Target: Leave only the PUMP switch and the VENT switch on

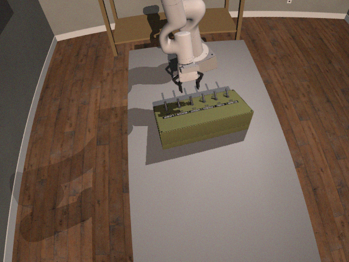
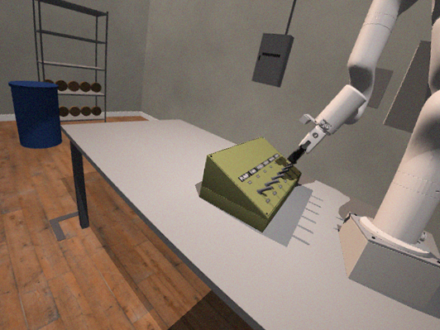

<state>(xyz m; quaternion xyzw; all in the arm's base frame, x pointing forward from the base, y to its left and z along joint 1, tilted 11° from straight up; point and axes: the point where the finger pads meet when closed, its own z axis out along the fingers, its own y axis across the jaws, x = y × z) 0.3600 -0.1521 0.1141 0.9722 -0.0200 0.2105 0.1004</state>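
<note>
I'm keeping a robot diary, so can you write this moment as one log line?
pincer: open, empty | position: above console, at its switch row | labels: unreadable | contact: cannot tell

Olive wedge-shaped console on the grey table, six upright toggle levers (labels unreadable).

From the top view we look steeply down from high above the bench, arm's end farthest, from the exterior view we stand low off a long edge, nearer, facing across toward the wall, both share the console and arm
</note>
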